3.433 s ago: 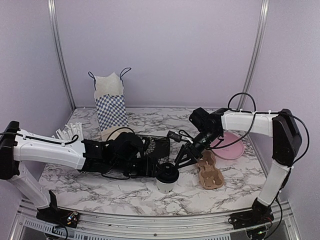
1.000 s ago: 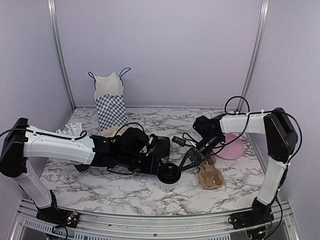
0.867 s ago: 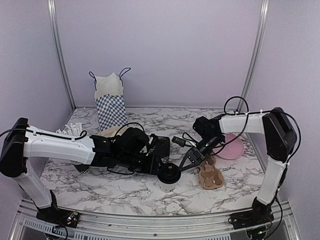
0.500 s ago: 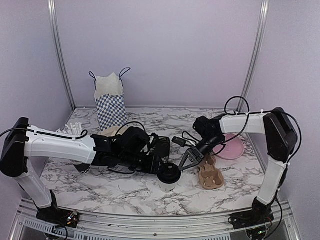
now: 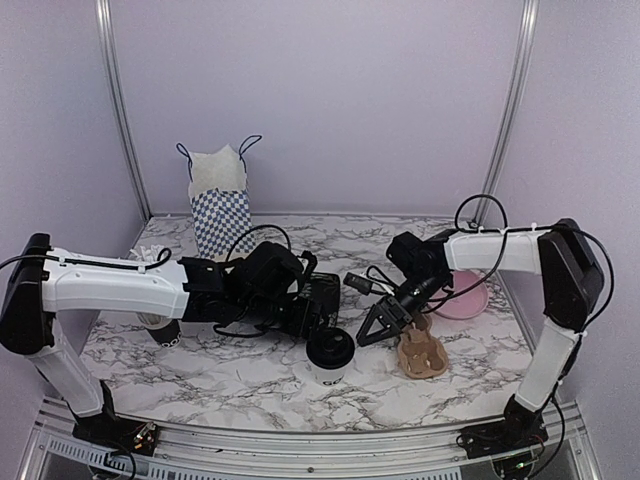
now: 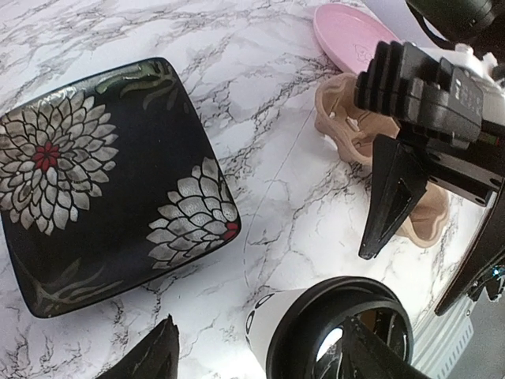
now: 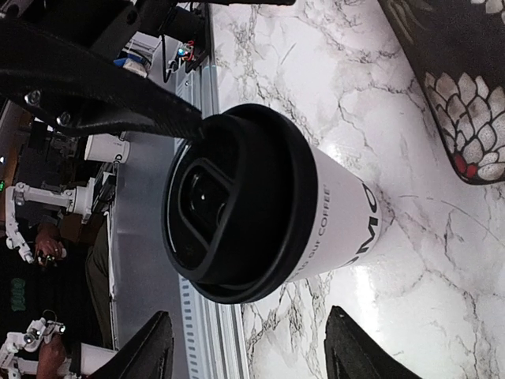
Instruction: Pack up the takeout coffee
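Observation:
The takeout coffee [image 5: 330,357], a white paper cup with black lettering and a black lid, stands upright on the marble table near the front. Neither gripper holds it. My left gripper [image 5: 318,312] hovers open just behind and above it. In the left wrist view the cup [image 6: 296,332] sits low between the spread fingertips [image 6: 152,359]. My right gripper [image 5: 375,328] is open to the cup's right. In the right wrist view the cup [image 7: 331,213] lies just beyond the tips of that gripper [image 7: 252,351].
A black flower-patterned plate [image 6: 95,205] lies behind the cup, under my left wrist. A brown cardboard cup carrier [image 5: 420,350] and a pink plate [image 5: 465,295] sit to the right. A checkered paper bag [image 5: 222,210] stands at the back left, with white straws [image 5: 148,257] nearby.
Both grippers have opened and backed off the cup. The left one rose and pulled back, the right one drew slightly right. The cup stays on the table.

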`<state>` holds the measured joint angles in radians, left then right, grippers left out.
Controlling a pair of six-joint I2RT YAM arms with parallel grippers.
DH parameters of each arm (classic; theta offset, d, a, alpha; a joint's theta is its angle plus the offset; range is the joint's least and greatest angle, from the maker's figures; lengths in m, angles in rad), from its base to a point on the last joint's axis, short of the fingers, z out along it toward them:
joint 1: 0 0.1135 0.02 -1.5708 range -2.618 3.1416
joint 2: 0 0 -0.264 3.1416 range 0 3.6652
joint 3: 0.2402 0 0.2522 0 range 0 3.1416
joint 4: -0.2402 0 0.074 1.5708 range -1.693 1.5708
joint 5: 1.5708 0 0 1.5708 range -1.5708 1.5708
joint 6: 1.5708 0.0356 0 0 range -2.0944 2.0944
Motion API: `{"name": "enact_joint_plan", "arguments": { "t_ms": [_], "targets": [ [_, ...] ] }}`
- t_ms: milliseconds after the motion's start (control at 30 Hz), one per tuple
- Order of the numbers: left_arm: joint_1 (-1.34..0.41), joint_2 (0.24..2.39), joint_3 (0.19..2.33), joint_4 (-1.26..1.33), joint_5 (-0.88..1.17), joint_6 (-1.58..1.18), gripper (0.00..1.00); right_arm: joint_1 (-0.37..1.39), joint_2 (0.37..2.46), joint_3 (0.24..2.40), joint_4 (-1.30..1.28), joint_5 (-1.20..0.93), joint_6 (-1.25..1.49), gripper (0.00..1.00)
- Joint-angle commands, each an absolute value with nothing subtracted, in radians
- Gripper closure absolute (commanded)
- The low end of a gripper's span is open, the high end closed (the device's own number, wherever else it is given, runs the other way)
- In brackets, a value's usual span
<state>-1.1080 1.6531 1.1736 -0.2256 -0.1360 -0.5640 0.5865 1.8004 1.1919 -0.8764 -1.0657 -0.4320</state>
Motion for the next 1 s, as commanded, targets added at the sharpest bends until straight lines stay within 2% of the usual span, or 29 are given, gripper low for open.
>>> {"name": "enact_joint_plan", "arguments": {
  "t_ms": [0,167,367,700,967],
  "targets": [
    [-1.118,1.573,1.193,-0.222,-0.168,-0.507,0.27,0.592,1.755,1.182,-0.888,-1.095,-0.483,0.37],
    [-1.134,1.515,1.144,-0.272,-0.143,-0.62,0.28,0.579,1.74,1.203,-0.874,-1.0,-0.462,0.44],
    [-1.154,1.479,1.053,-0.295,-0.025,-0.804,0.41,0.552,1.83,1.292,-0.893,-0.987,-0.446,0.53],
    [-1.159,1.508,1.002,-0.242,-0.014,-0.874,0.6,0.566,1.898,1.326,-0.931,-1.076,-0.469,0.52],
    [-1.145,1.539,0.997,-0.199,-0.003,-0.87,0.65,0.597,1.904,1.317,-0.939,-1.083,-0.483,0.48]
  ]
}}
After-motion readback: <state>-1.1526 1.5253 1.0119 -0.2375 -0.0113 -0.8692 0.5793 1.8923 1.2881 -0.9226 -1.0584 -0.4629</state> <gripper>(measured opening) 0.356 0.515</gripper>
